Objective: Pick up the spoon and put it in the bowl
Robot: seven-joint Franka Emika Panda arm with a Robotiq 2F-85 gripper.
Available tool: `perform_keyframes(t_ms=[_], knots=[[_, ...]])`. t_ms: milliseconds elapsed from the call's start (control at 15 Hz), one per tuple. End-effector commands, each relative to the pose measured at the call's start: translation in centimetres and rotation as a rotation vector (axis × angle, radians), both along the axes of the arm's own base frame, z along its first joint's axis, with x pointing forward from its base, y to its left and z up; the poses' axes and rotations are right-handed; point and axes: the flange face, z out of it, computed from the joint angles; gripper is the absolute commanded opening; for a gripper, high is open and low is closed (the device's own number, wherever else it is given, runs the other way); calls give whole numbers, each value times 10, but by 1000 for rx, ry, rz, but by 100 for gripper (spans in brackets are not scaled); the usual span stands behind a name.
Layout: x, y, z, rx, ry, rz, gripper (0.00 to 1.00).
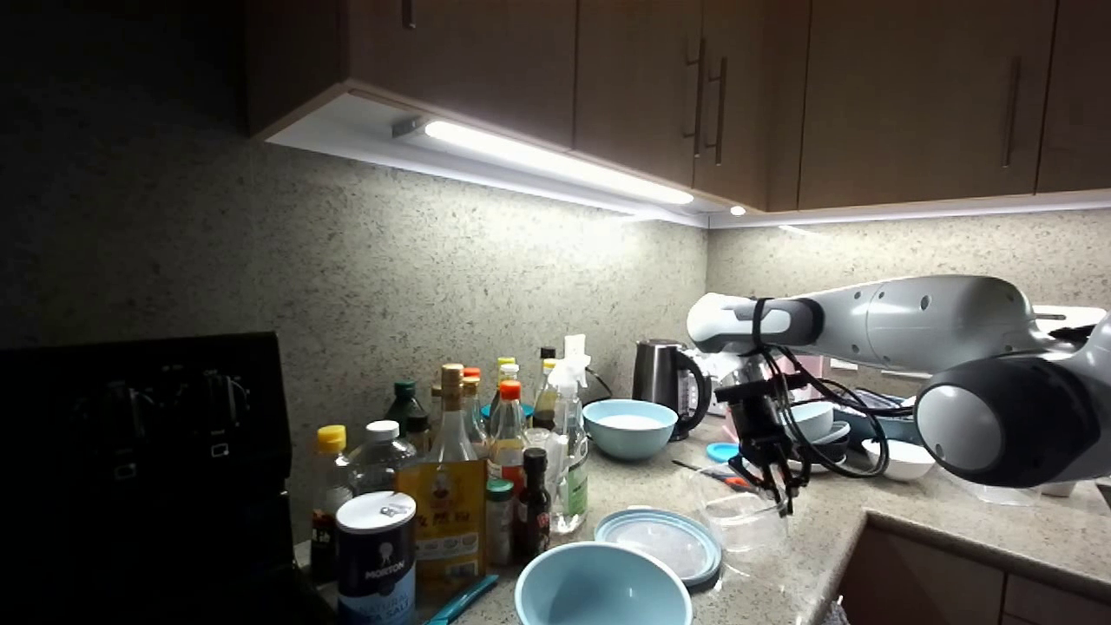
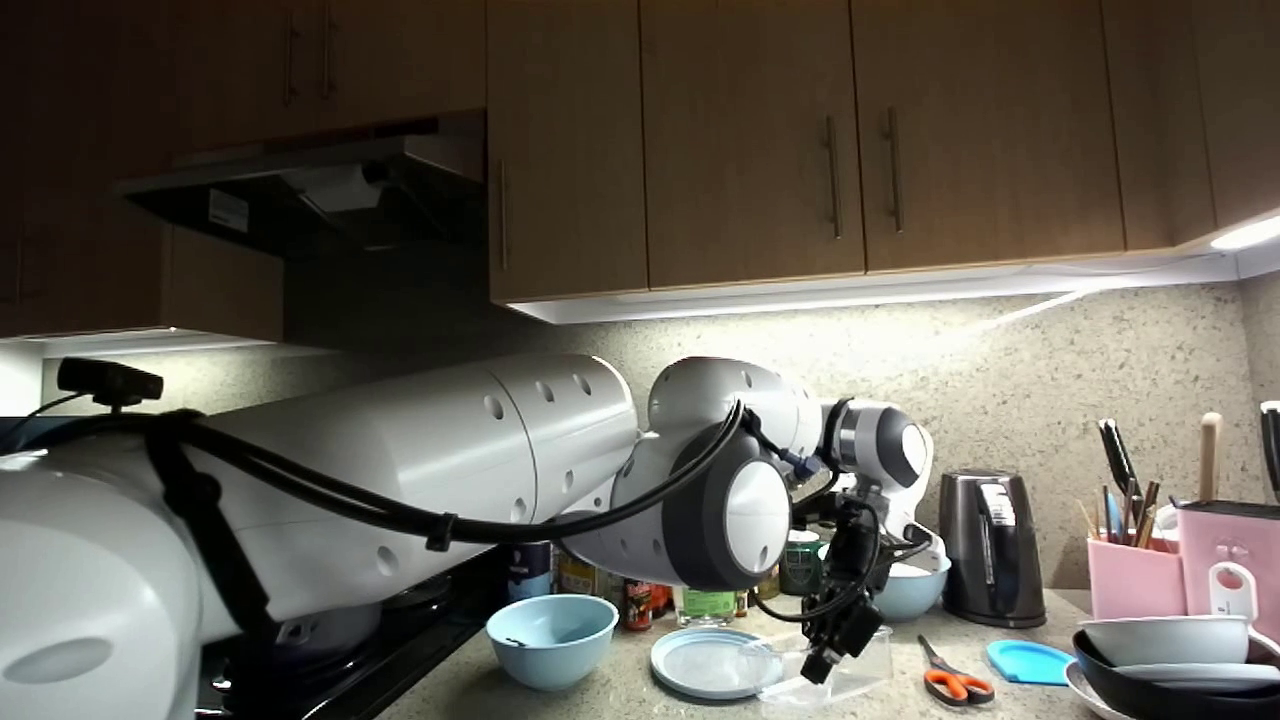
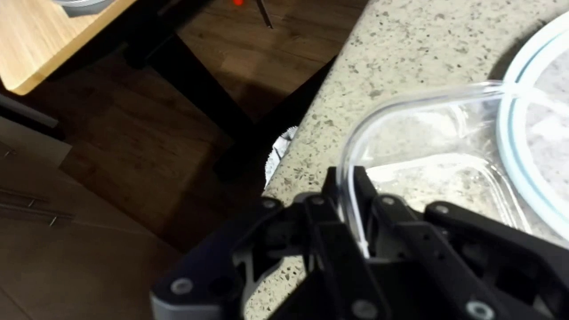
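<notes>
The gripper (image 3: 346,175) is clenched on the clear container (image 3: 426,161), its jaws pinching the thin wall at the rim. The arm (image 1: 920,312) reaches over the counter (image 3: 391,49), the gripper slanting downward. Whether the container's base rests on the counter cannot be told. In the wrist view, one side of the container overlaps the edge of the lid (image 1: 658,545); contact between the two cannot be judged. The bowl (image 2: 553,664), wide and pale blue, stands upright on the counter, well apart from the gripper; in an exterior view, the lid lies between bowl and container. A dark mark (image 2: 515,642) inside the bowl is too small to identify. A second blue bowl (image 1: 629,444) stands farther back, near the kettle (image 1: 655,378). The scissors (image 2: 957,686), orange-handled, lie near the container, with a flat blue item (image 2: 1030,662) just beside them. Bottles (image 1: 509,443) and a salt can (image 1: 376,555) are grouped near the bowl in an exterior view. Cabinets (image 1: 638,87) hang above, a lit lamp (image 1: 560,163) mounted on their underside.
</notes>
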Motion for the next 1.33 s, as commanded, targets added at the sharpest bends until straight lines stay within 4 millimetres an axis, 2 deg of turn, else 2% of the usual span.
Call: perform_keyframes(t_ms=[0, 467, 533, 600, 800, 867, 1267], knots=[[9, -9, 2, -10, -40, -188, 8], [33, -20, 6, -78, -147, -486, 8], [27, -14, 5, -82, -101, -434, 6], [28, -16, 6, -73, -127, -401, 9], [28, -15, 6, -74, -125, -401, 9], [27, -16, 6, -80, -116, -423, 6], [26, -27, -10, -98, -9, -696, 7]])
